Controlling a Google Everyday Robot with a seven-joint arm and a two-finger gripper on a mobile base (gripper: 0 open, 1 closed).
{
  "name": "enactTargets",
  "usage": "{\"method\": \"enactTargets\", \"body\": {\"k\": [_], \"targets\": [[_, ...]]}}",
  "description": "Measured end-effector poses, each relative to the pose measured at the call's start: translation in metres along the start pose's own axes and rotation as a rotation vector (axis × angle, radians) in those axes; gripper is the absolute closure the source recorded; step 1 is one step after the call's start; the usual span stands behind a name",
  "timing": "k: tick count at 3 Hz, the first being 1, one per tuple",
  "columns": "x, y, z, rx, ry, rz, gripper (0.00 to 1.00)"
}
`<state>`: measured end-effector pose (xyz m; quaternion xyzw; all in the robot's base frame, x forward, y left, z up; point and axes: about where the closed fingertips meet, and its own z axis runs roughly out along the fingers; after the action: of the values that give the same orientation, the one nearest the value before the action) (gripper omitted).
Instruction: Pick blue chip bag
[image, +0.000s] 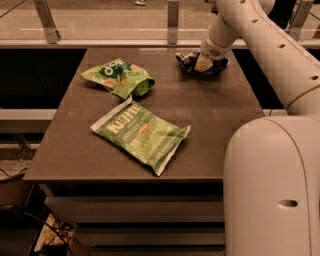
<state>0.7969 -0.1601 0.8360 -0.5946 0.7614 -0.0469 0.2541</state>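
Note:
The blue chip bag (186, 60) is a small, dark, wrinkly foil bag. It lies on the brown table (210, 120) near its far right corner. My gripper (203, 64) comes down from the white arm (250, 30) and sits right on top of the bag, covering its middle. The bag's dark edges show to the left and right of the gripper. The bag rests on the table.
A large green bag with white lettering (141, 134) lies flat at the table's middle front. A crumpled green bag with orange patches (118, 77) lies at the far left. My white base (275, 190) fills the lower right. A railing runs behind the table.

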Motion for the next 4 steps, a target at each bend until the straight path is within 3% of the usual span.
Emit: {"method": "enactTargets", "body": {"k": [4], "targets": [[-0.0003, -0.0001, -0.0006, 0.0, 0.0, 0.0, 1.0]]}}
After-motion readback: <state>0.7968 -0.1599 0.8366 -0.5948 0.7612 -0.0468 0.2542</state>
